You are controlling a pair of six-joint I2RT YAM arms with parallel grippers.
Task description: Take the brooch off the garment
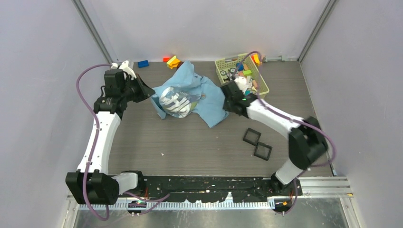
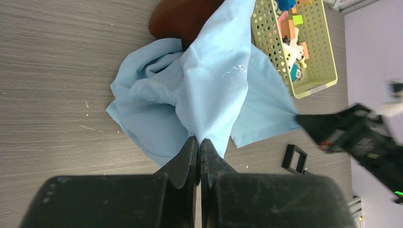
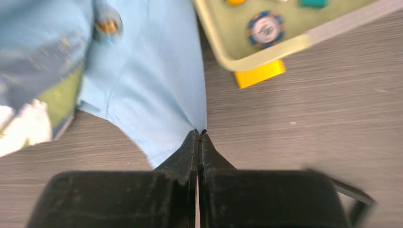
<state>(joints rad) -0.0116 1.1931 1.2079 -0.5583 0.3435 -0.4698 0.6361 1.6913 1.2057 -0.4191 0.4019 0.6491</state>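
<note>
Black fingers of the left gripper (image 2: 199, 142) are pressed together, and a fold of the garment (image 2: 214, 85) is pinched between them. The right gripper (image 3: 199, 135) is likewise clamped shut on the opposite edge of the cloth. Between the two, the light blue shirt is held up above the table (image 1: 190, 147), with its print turned upward. The brooch (image 3: 108, 24) is seen pinned to the fabric beyond the right gripper, near a green basket (image 3: 228, 54). Two black square trays (image 1: 251, 136) are set beside the right arm.
</note>
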